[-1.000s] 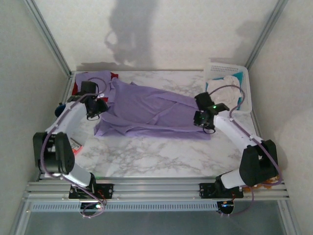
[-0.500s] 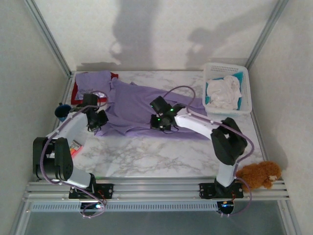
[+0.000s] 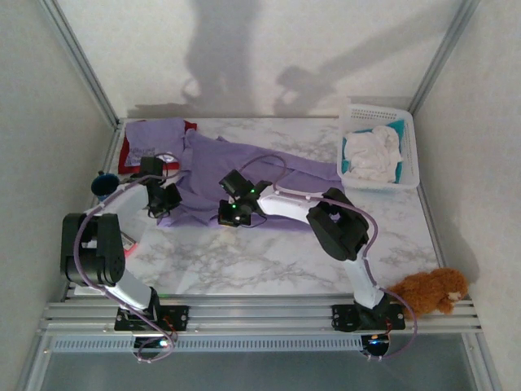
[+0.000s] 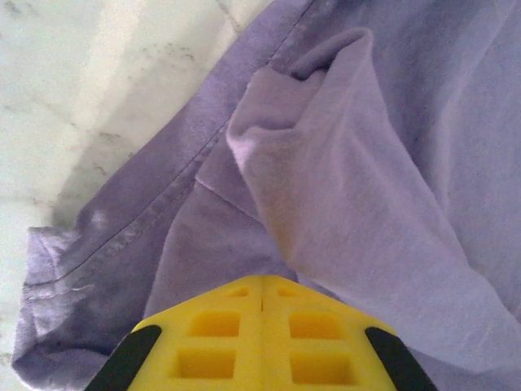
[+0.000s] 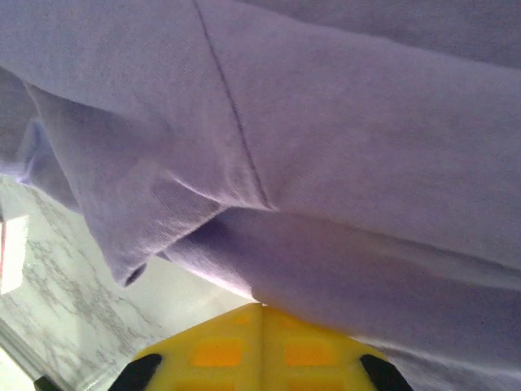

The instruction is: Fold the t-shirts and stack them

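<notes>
The soft, limp lavender-purple cloth t-shirt (image 3: 203, 167), spread across the marble table (image 3: 269, 261), is pinched along its near edge by the closed left gripper (image 3: 163, 200) and right gripper (image 3: 231, 215), and is judged light, floppy and best taken by hems.

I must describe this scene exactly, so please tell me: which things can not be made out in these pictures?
- Red shirt: top view, mostly covered by a purple shirt.
- Basket contents: top view, white cloth hides what lies below.
- Left claw: left wrist view, cut off by the bottom edge.
- Right claw: right wrist view, cut off below, tip under the spread shirt.
</notes>
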Robot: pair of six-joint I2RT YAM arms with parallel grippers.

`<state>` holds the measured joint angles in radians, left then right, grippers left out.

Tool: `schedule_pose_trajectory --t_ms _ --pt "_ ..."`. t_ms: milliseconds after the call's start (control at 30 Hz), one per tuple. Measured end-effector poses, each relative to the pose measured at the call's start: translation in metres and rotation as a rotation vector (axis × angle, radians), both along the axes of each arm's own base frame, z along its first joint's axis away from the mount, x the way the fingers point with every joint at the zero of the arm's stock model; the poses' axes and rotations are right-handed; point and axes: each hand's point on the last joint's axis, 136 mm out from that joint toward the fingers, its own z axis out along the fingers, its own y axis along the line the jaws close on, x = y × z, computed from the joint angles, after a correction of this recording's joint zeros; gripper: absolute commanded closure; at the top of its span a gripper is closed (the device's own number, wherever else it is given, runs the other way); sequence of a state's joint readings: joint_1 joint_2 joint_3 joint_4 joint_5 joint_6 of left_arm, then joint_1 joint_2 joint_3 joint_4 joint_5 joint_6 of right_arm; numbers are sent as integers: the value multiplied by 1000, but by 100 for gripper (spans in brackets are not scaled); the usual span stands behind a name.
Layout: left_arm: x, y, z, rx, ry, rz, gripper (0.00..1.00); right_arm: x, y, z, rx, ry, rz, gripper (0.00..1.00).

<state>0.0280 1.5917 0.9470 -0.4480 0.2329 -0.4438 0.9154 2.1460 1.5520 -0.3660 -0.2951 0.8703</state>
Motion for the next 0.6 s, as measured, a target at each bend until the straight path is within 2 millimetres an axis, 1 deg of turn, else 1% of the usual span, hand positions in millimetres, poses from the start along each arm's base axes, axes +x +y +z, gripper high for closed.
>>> schedule_pose_trajectory --t_ms 133,300,500,567,600 --pt "2 -2 -4 -8 -1 -7 100 4 13 0 33 8 5 100" --pt "7 -2 -5 -8 -15 -7 100 8 24 3 62 14 8 100" --pt "13 -3 -16 -17 -3 -12 100 22 42 1 91 -6 13 100" --pt "19 -4 -20 -14 31 -27 100 29 48 1 109 -22 15 100" --pt "31 -4 -19 -10 29 -39 100 35 52 3 130 -33 16 100"
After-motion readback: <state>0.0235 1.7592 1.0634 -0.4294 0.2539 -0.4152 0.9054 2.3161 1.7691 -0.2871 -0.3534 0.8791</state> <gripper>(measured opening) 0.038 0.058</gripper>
